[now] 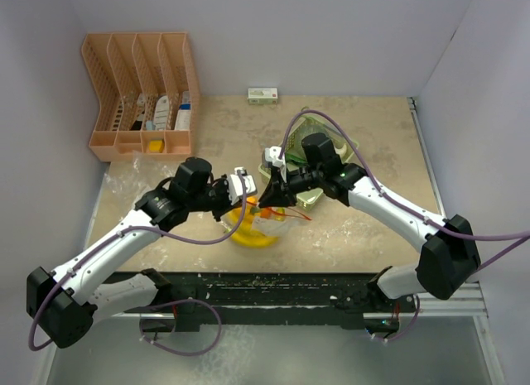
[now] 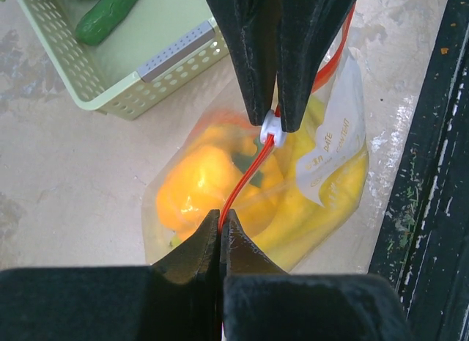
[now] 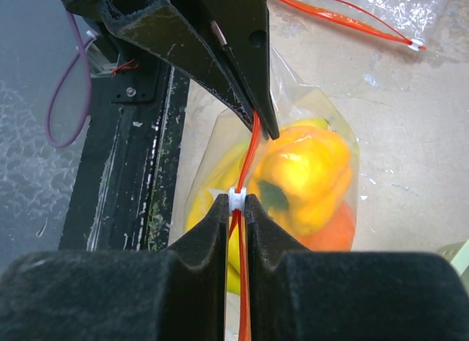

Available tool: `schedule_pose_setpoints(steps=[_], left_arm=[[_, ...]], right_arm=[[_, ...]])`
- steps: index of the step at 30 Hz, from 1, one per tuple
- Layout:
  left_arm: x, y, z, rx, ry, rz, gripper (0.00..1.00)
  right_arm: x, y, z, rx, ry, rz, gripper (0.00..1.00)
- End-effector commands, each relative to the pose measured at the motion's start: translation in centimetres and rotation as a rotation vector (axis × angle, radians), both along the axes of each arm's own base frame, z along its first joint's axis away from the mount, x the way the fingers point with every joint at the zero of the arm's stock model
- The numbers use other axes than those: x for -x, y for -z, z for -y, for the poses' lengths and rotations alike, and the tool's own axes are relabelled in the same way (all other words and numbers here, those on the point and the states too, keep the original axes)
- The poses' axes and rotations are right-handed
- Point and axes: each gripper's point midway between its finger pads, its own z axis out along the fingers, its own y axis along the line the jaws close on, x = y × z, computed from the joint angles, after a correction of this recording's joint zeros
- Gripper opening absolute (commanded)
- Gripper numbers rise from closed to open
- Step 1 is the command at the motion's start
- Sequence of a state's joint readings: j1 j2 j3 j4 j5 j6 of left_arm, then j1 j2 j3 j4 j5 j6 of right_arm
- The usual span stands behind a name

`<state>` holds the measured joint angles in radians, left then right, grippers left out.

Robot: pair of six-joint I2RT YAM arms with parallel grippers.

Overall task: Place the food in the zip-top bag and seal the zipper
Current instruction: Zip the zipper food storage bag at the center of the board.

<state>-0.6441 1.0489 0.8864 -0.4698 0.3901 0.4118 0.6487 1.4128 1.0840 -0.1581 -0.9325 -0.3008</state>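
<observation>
Black fingers of the left gripper (image 2: 221, 227) press together on the orange zipper strip (image 2: 245, 172) of a clear zip-top bag (image 2: 333, 147), held between the two arms. Facing them, the right gripper (image 3: 236, 206) pinches the small white slider (image 2: 271, 127) on that strip. Inside the bag I see a yellow pepper-shaped toy (image 3: 308, 172), a yellow banana bunch (image 2: 330, 209) and an orange piece (image 3: 333, 235). Just beside the bag, a pale green perforated plastic basket (image 2: 146, 92) stands on the beige mottled tabletop (image 2: 66, 180), with a dark green cucumber (image 2: 108, 15) lying in it.

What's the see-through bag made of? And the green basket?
The bag looks like thin, glossy clear plastic film: the yellow food shows through and it wrinkles. The basket looks like stiff, matte pale green plastic, with rows of small holes.
</observation>
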Motion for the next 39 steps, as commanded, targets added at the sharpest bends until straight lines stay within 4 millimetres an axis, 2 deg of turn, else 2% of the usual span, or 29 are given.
schedule_pose_setpoints(steps=[1,9,16,20,27,33,36,37,38,39], left_arm=[[-1.9,-2.0,-0.7,0.011,-0.103,0.067,0.0],[-4.1,-4.5,-5.2,0.003,-0.371,0.211,0.0],[-4.9,-5.8,-7.7,0.016,-0.526,0.263,0.0],[-5.1,-7.3,-9.4,0.036,-0.611,0.315,0.0],[-4.9,-11.2,-13.4,0.094,-0.8,0.451,0.0],[-4.7,-11.8,-14.2,0.106,-0.833,0.47,0.0],[-4.6,-12.0,-14.3,0.114,-0.837,0.474,0.0],[-4.5,-12.0,-14.1,0.119,-0.83,0.473,0.0],[-4.5,-12.1,-13.9,0.127,-0.816,0.47,0.0],[-4.5,-12.1,-13.5,0.138,-0.804,0.465,0.0]], right_arm=[[-0.3,-2.0,-0.1,-0.038,0.015,0.048,0.12],[-1.5,-1.0,0.2,0.006,0.089,0.052,0.11],[-1.9,-0.9,0.9,0.032,0.137,0.063,0.11],[-2.0,-0.6,1.0,0.039,0.147,0.061,0.11],[-2.2,-0.1,1.1,0.057,0.154,0.051,0.11],[-2.6,0.5,1.2,0.079,0.181,0.044,0.11],[-3.7,0.9,1.4,0.104,0.243,0.044,0.11],[-4.3,0.9,1.5,0.107,0.273,0.049,0.12],[-4.7,0.9,1.6,0.109,0.301,0.05,0.21],[-5.1,0.6,1.6,0.103,0.324,0.056,0.37]])
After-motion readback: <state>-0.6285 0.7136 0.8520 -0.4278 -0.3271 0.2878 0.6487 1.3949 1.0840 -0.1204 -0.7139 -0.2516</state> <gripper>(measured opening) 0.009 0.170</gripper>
